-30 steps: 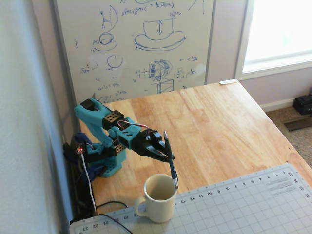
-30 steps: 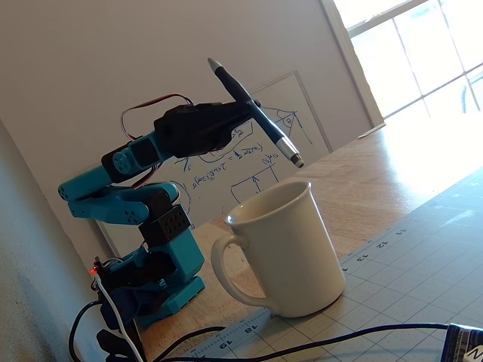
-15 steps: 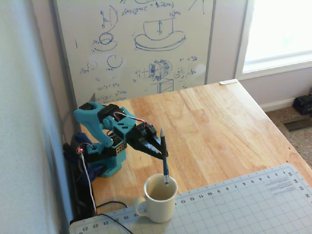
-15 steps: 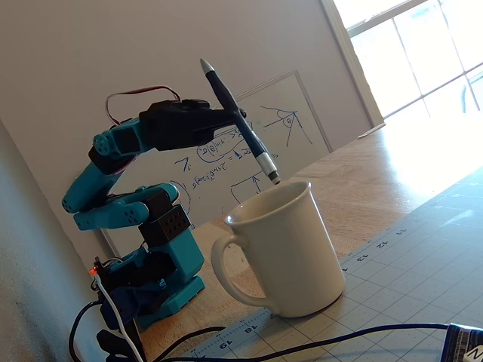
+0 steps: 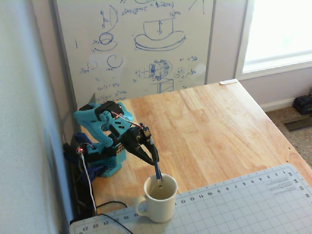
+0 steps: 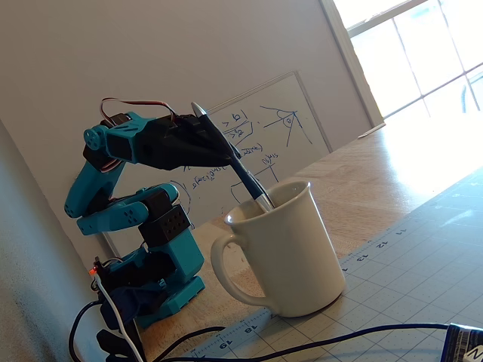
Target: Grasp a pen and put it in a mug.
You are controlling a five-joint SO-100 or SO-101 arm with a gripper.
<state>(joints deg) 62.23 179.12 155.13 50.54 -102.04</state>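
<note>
The cream-white mug stands at the near edge of the wooden table, partly on the cutting mat, its handle to the left in both fixed views. The teal and black arm reaches over it. My gripper is shut on the dark pen, which is tilted. The pen's lower end dips inside the mug's rim. In the low fixed view the pen slants from upper left down into the mug, held by the gripper around its middle.
A grey-green cutting mat with a ruler edge covers the table's near side. A whiteboard leans against the wall behind the arm's base. Cables run across the mat's front. A small white object lies at the table's far corner.
</note>
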